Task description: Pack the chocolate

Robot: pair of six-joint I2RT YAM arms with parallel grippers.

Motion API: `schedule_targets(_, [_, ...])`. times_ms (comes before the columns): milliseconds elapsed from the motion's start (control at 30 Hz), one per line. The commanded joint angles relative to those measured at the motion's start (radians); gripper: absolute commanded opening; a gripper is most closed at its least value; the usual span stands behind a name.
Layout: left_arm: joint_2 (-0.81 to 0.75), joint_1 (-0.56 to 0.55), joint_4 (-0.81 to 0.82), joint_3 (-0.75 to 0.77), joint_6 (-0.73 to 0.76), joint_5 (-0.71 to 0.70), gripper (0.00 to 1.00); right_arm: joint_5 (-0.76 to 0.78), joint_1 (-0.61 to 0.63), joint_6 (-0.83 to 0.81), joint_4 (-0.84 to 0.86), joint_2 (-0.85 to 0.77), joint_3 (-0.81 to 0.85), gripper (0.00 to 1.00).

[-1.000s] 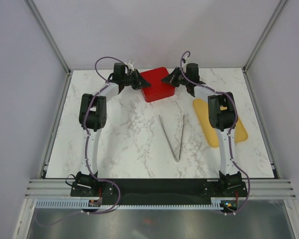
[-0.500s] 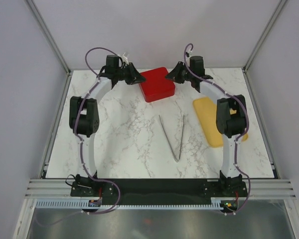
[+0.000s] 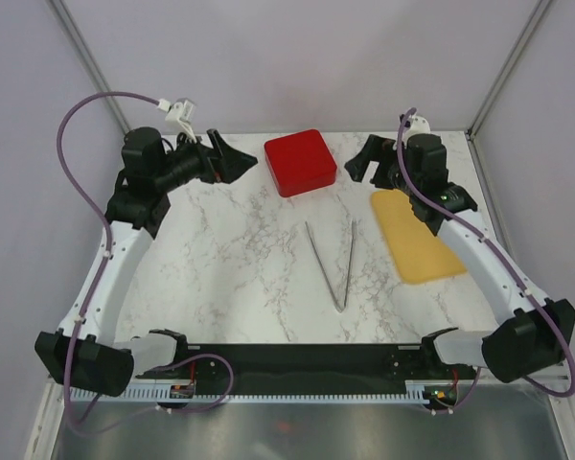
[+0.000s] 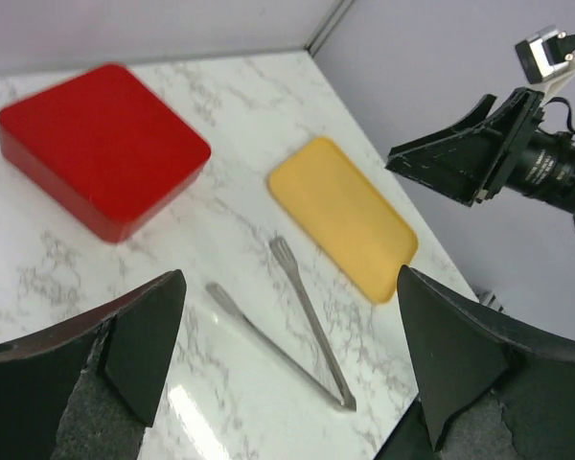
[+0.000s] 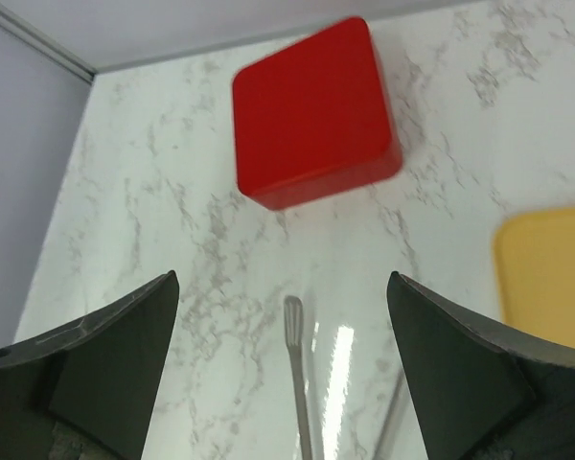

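No chocolate shows in any view. A closed red square box [image 3: 300,161] [image 4: 101,144] [image 5: 314,110] sits at the back middle of the marble table. My left gripper [image 3: 232,155] [image 4: 289,287] hovers to the left of the box, open wide with nothing between its fingers. On the box's right my right gripper [image 3: 369,158] [image 5: 283,287] hangs in the air, also open and empty. Neither gripper touches the box.
A flat yellow tray [image 3: 417,235] [image 4: 343,216] [image 5: 551,278] lies at the right, below the right gripper. Metal tongs [image 3: 333,264] [image 4: 287,335] [image 5: 297,374] lie in a V at the table's middle. Walls close off the table's back and both sides.
Both grippers were shut close against the red box's sides. They have let go, opened wide and pulled outward, away from it. The box has not moved.
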Motion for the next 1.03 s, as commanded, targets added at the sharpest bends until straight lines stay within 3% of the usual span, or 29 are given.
schedule_targets(0, [-0.113, 0.0, -0.068, -0.143, 0.081, -0.051, 1.0, 0.093, 0.0, -0.035, -0.111, -0.141, -0.12, 0.98])
schedule_targets(267, [-0.353, 0.001, -0.098, -0.35, 0.098, -0.112, 1.0, 0.084, -0.001, -0.056, -0.133, -0.37, -0.283, 0.98])
schedule_targets(1000, [-0.399, 0.0, -0.131, -0.315, 0.114, -0.149, 1.0, 0.142, -0.001, -0.099, -0.15, -0.426, -0.266, 0.98])
